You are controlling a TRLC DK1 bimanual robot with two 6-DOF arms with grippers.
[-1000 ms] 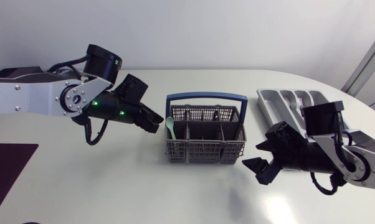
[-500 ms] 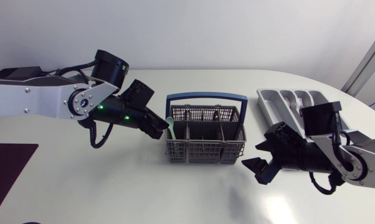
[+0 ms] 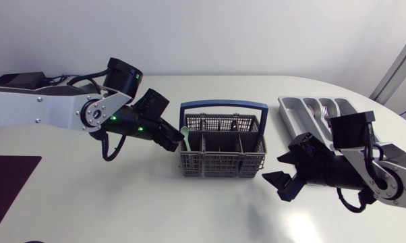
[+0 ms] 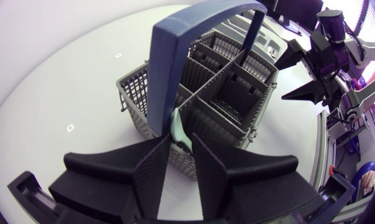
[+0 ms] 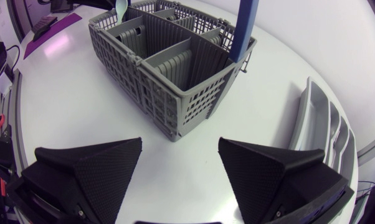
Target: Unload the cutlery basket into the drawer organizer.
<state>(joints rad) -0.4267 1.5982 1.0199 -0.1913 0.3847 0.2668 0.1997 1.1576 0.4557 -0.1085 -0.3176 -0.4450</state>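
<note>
The grey cutlery basket (image 3: 223, 166) with a blue handle (image 3: 223, 105) stands mid-table. A mint green spoon (image 3: 184, 132) stands upright in its left end compartment; the other compartments look empty. My left gripper (image 3: 175, 140) is at the basket's left end. In the left wrist view the spoon (image 4: 176, 124) rises just ahead of the narrow gap of my left gripper (image 4: 181, 142), whose fingers are slightly apart and not pressing it. My right gripper (image 3: 278, 185) hovers wide open right of the basket (image 5: 169, 93), holding nothing. The grey drawer organizer (image 3: 292, 111) lies at the back right.
Some metal cutlery (image 3: 324, 106) lies in the organizer's compartments. A dark purple mat (image 3: 7, 179) covers the table's left front corner. In the right wrist view the organizer (image 5: 312, 124) lies beside the right gripper (image 5: 180, 152), past the basket.
My left arm has swung right and brought its gripper up to the spoon at the basket's left end. The right arm has stayed put.
</note>
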